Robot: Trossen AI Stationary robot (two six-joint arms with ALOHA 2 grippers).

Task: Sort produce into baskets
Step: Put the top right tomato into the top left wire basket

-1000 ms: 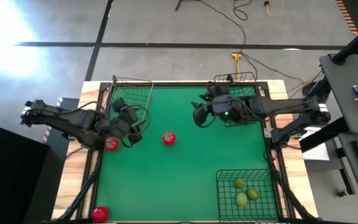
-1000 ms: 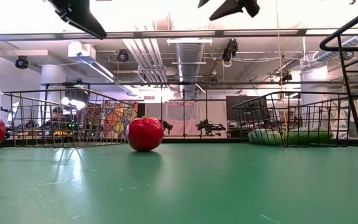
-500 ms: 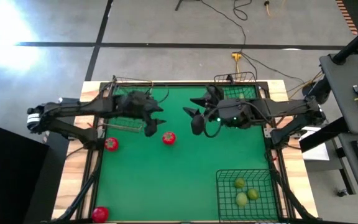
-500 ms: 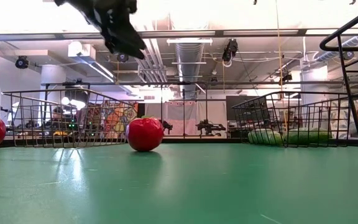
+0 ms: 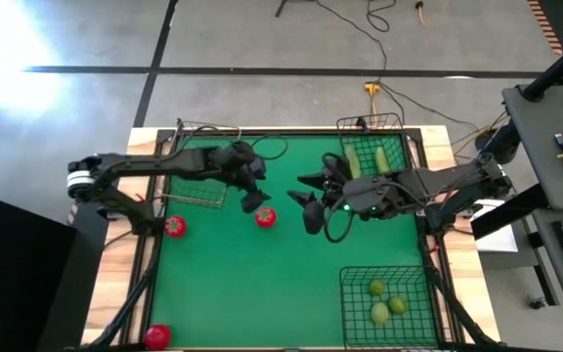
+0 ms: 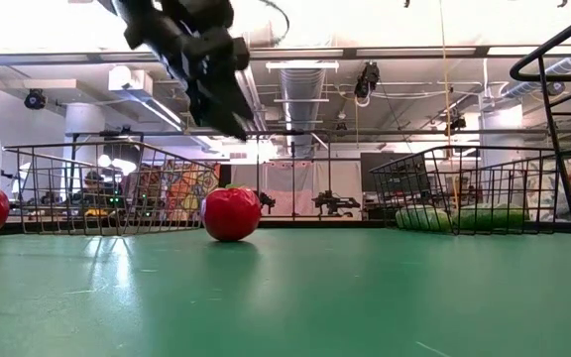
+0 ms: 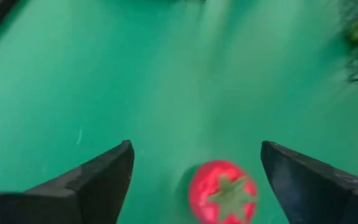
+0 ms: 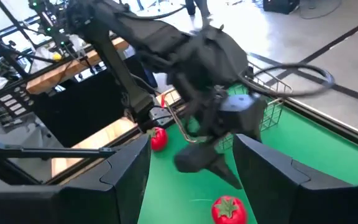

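A red tomato [image 5: 265,217] rests on the green mat [image 5: 262,284] near its middle. My left gripper [image 5: 256,201] hovers open just above and to the far left of it; in the left wrist view the tomato [image 7: 222,193] shows between my open fingers [image 7: 196,149], untouched. My right gripper [image 5: 307,202] is open and empty just to the tomato's right, and its wrist view shows the tomato [image 8: 229,208]. In the low view the left gripper [image 6: 224,104] hangs above the tomato [image 6: 231,213]. Another tomato [image 5: 174,227] lies at the mat's left edge and a third [image 5: 157,336] at the near left corner.
One wire basket [image 5: 203,171] stands at the far left, under my left arm. A second [image 5: 397,122] at the far right holds green cucumbers [image 5: 379,158]. A third [image 5: 352,293] at the near right holds limes [image 5: 381,313]. Bare mat lies between the baskets.
My left gripper has swung from beside the left-edge tomato toward the table's right and come down over the middle tomato. My right gripper has left the cucumber basket and gone toward the near edge and the middle tomato. No produce has moved.
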